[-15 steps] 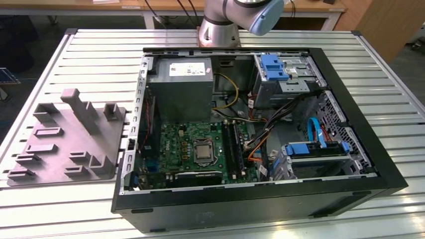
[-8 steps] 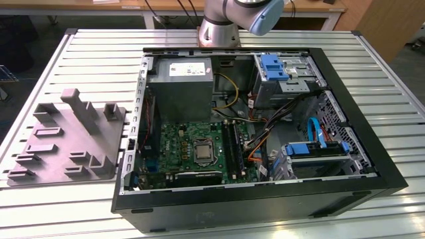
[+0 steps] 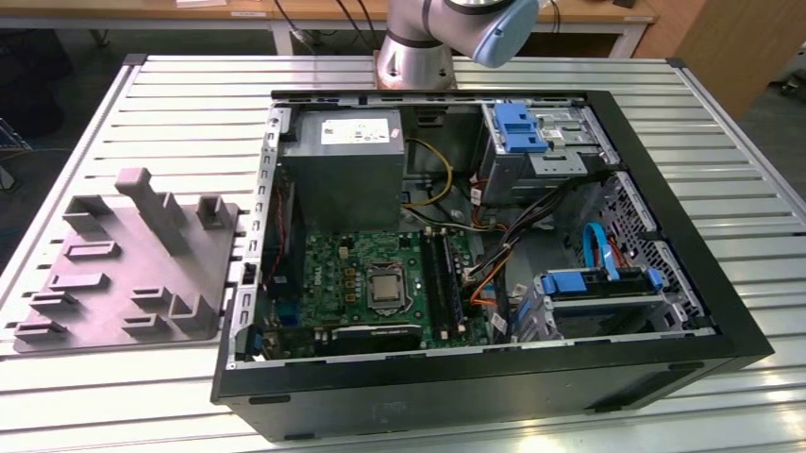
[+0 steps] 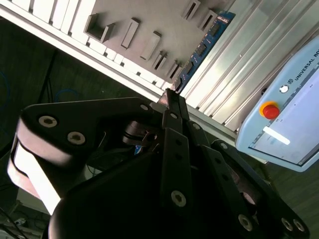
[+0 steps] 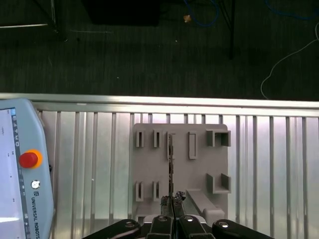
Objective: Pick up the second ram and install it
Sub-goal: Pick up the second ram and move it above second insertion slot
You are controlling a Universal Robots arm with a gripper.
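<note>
Gripper jaws drawn together; hold on the second ram (between the tips, well above the fixture) can be seen. Likely risk: a skewed insertion jams or flexes it.

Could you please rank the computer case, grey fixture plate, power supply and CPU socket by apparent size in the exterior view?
1. computer case
2. grey fixture plate
3. power supply
4. CPU socket

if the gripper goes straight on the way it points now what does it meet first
Most likely the gray fixture: in the first wrist view the gripper lines up with it. Depth unclear.
</note>
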